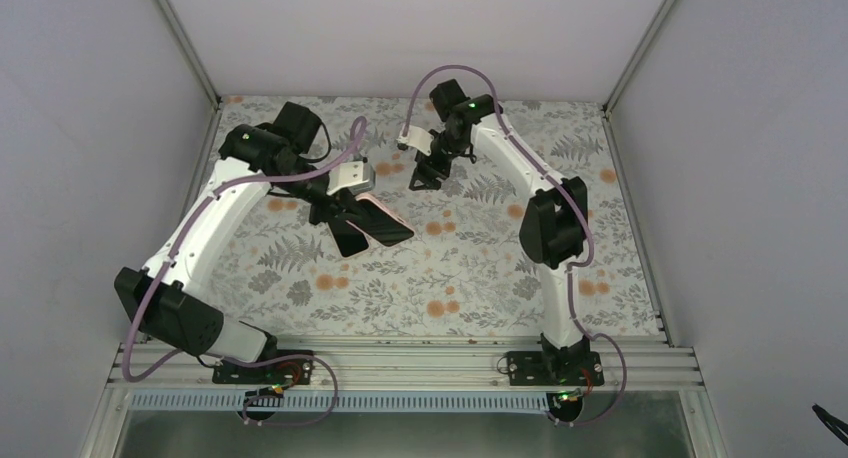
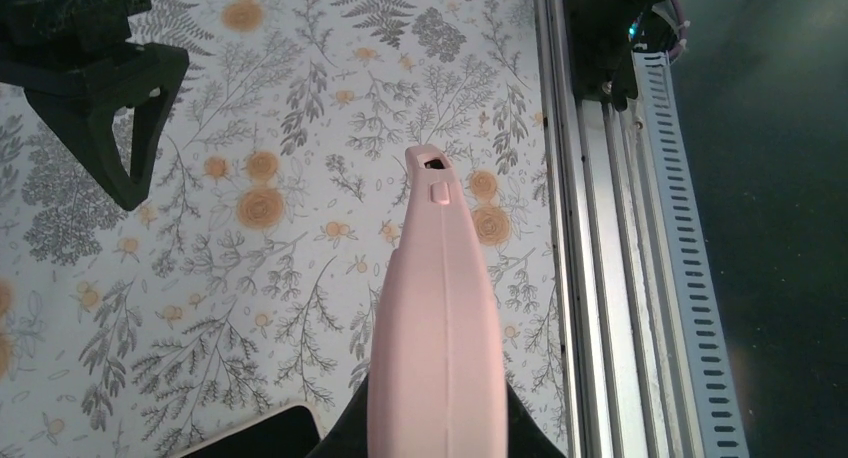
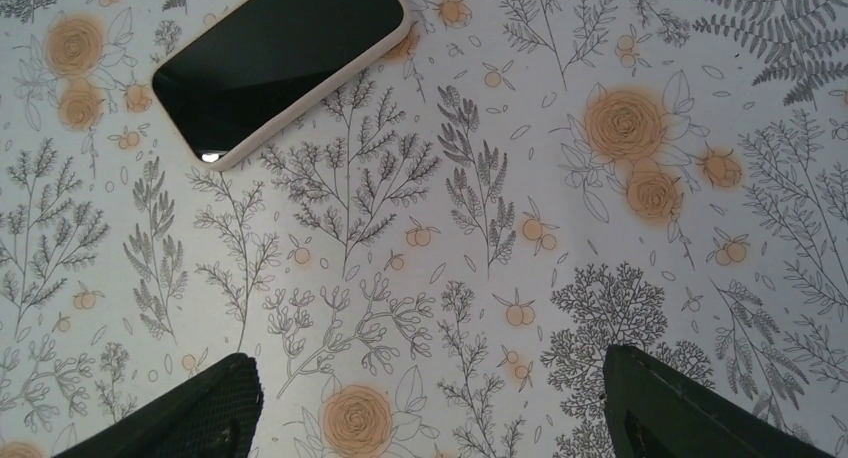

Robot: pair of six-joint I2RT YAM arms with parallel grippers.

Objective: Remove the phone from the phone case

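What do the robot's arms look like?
The left arm and right arm are white tubes with chunky black joints. A mauve cable loops along each. The left pincer and right pincer are black with two fingers. A tiny green light glows on the right arm.

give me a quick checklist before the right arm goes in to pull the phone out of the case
1. Hold: the left gripper is clamped on the phone case, which stands edge-on between its fingers: ok.
2. Seating: the phone sits in the case, with the pale rim framing the screen on the sides in view: ok.
3. Readiness: the right gripper is open, fingers wide apart with nothing between them: ok.
4. Position: the right gripper is apart from the phone, not at its edge: not ok.
5. Clearance: the case is lifted off the table: ok.
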